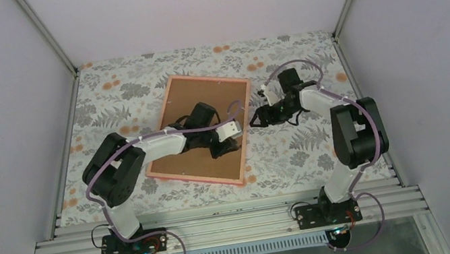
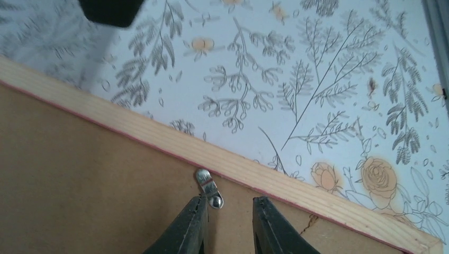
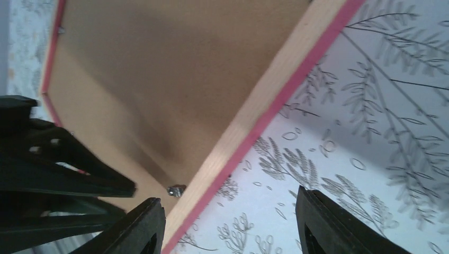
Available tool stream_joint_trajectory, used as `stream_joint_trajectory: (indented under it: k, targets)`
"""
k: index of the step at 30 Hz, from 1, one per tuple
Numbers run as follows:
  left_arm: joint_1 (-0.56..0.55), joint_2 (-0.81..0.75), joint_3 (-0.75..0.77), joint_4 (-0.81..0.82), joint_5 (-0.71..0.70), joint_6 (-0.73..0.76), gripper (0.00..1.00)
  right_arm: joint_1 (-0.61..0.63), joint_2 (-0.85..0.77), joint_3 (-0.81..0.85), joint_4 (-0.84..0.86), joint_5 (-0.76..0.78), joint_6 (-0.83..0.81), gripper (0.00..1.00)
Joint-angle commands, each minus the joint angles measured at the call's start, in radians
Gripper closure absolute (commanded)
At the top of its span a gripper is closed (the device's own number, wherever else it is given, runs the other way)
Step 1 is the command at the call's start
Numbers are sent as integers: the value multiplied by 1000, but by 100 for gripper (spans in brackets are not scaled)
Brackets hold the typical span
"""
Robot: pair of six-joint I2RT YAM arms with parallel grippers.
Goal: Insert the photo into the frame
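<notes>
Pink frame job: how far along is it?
Done: brown backing board lies inside the face-down pink-edged wooden frame. In hand: left gripper poised at a small metal retaining tab; right gripper open just outside the frame. Left: securing tabs; the photo is not visible.

Table (image 1: pixel 294 150): frame (image 1: pixel 209 80) lying flat at its centre, back upward, set askew to the table edges. Board (image 1: pixel 187 99) seated inside the frame. Clip (image 2: pixel 208 186) on the board, against the inner edge of the frame's right rail. Left gripper (image 2: pixel 229 200) above the board near that rail, the clip just ahead of its left finger. Right gripper (image 3: pixel 227 198) just beside the same rail on its outer side, facing the left gripper across it.
</notes>
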Motion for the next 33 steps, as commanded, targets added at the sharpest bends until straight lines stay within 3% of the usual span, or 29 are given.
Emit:
stream_joint_trajectory:
  k: [1, 18, 28, 33]
  targets:
    - [-12, 36, -17, 31, -32, -32, 77, 1, 44, -6, 34, -140, 32, 38]
    - [-59, 130, 26, 25, -142, -87, 79, 65, 176, 15, 88, -127, 40, 42]
    - [-69, 176, 32, -44, -270, -74, 96, 82, 205, 2, 93, -52, 23, 52]
    - [-76, 196, 35, -85, -277, -44, 98, 93, 217, 9, 97, -48, 23, 55]
